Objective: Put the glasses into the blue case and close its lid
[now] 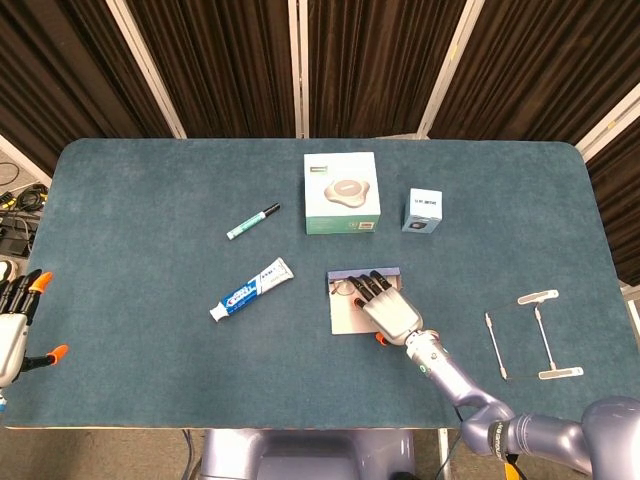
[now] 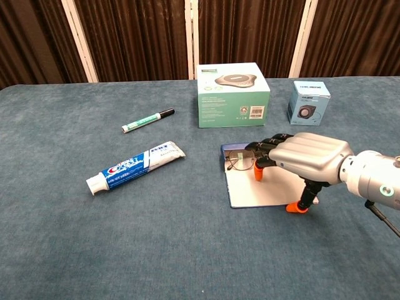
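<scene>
Worktop [image 1: 150, 190]: broad rounded-corner surface under a teal, felt-like nap; soft and grippy, unlikely to let things slide.

Right hand [image 1: 388, 306]: metallic grey shell, dark fingers [image 2: 262, 147] with orange tips, hovering palm-down over the open case. Fingers extend toward the lenses, slightly curled and apart; whether they touch the frame cannot be told. Nothing is clamped in them.

Left hand [image 1: 12, 320]: at the near left edge, fingers spread, holding nothing.

Green-white box [image 1: 342, 193]: rigid carton, far of centre.

Blue case [image 2: 262, 186]: flat, hinged, lying open at centre with a pale lining and a blue rim at its far end. Judged stiff and light; likely to skate if the lid is pushed without support.

Small blue box [image 1: 423, 210]: cube carton, right of the green-white one.

Toothpaste tube [image 1: 251, 288]: soft, glossy, left of the case.

Glasses [image 2: 237, 159]: thin wire frame, round lenses, resting at the far end of the case. Judged light, fragile, easily bent; best nudged at the bridge or rim, never on the lenses.

Marker [image 1: 252, 221]: slim, green-and-white, dark cap, far left of centre.
</scene>
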You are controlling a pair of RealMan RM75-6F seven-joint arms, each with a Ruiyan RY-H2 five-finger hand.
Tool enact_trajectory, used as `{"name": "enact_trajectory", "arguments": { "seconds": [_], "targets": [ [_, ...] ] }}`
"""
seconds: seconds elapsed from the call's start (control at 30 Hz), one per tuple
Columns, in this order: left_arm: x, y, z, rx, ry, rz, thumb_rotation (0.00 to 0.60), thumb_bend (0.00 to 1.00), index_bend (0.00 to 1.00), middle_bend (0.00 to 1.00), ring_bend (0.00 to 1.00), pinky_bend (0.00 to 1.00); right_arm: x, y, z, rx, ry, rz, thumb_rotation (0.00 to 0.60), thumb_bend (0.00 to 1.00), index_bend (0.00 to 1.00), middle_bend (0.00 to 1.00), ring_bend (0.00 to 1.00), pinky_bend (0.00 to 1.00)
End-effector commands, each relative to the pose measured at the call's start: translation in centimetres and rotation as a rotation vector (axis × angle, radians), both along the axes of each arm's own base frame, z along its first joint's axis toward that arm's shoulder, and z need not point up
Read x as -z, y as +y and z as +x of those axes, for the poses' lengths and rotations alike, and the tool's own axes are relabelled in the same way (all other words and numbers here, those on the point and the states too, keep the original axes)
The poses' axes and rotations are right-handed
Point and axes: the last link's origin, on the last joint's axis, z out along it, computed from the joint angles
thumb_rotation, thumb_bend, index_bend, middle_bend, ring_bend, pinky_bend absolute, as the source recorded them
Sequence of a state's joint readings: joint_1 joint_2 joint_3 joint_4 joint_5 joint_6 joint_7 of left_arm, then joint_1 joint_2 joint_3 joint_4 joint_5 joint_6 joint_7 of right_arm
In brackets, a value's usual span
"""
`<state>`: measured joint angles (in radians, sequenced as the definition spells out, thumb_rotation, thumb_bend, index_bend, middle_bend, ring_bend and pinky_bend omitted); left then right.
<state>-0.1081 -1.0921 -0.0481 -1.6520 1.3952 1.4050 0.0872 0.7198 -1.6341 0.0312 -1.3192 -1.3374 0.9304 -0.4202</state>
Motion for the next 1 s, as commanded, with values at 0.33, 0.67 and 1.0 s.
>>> {"name": "enact_trajectory", "arguments": {
  "seconds": [0.33, 0.67, 1.0],
  "targets": [
    [-0.1, 0.0, 0.0, 0.002, -0.004, 0.002, 0.600, 0.00, 0.00, 0.00, 0.00, 0.00, -0.2, -0.6, 0.5, 0.007, -0.022, -0.018, 0.600, 0.41, 0.36, 0.00, 0.00, 0.00],
    [-0.1, 0.0, 0.0, -0.001, -0.005, 0.000, 0.600, 0.00, 0.00, 0.00, 0.00, 0.00, -0.4, -1.5, 1.0, 0.024, -0.048, -0.044, 0.600, 0.41, 0.37, 0.00, 0.00, 0.00],
    [-0.2, 0.0, 0.0, -0.001, -0.006, 0.003, 0.600, 0.00, 0.00, 0.00, 0.00, 0.00, -0.1, -2.5, 0.7, 0.057, -0.034, -0.065, 0.600, 0.41, 0.37, 0.00, 0.00, 0.00]
  ]
}}
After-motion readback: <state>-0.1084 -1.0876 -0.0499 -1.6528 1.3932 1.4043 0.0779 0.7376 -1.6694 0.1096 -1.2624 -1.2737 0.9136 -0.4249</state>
